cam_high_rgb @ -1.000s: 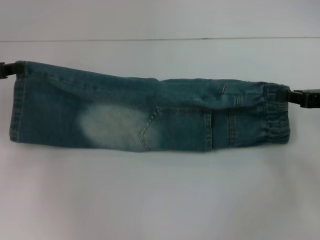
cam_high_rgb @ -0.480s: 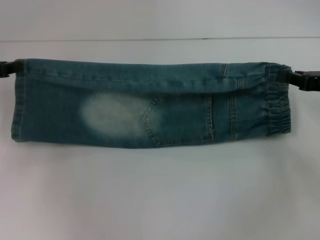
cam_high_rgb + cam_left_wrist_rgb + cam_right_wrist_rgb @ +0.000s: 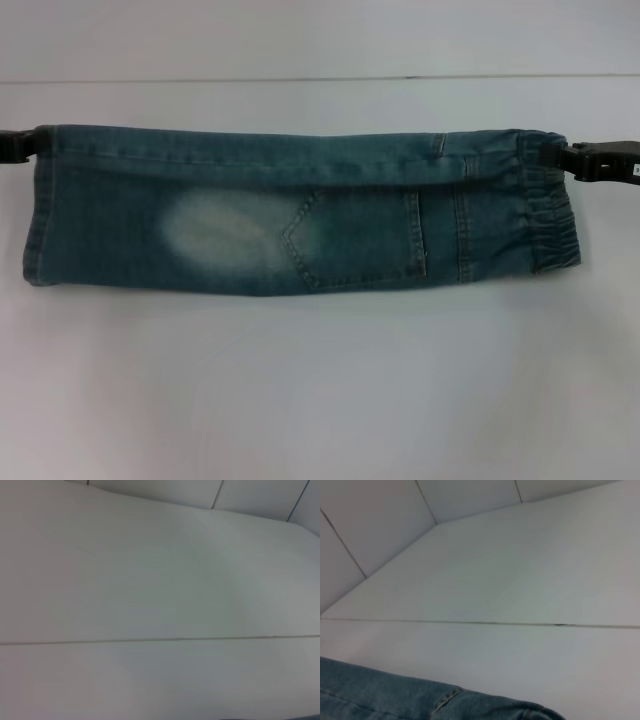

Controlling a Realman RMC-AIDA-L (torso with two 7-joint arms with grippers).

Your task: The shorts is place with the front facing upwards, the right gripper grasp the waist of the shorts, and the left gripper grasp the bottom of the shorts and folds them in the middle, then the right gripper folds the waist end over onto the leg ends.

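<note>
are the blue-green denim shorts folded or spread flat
Folded lengthwise: the blue-green washed denim shorts form one narrow band, an upper layer lapping over the pocket, each end held by a black end effector.

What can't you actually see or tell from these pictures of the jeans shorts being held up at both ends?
- Left gripper: head view's edge cuts it off; fingers unclear.
- Right gripper: its fingertips hide behind the waistband.
- Shorts: folded, so the under layer is hidden.
- Left wrist view: only the white table.
- Right wrist view: just a denim strip.
</note>
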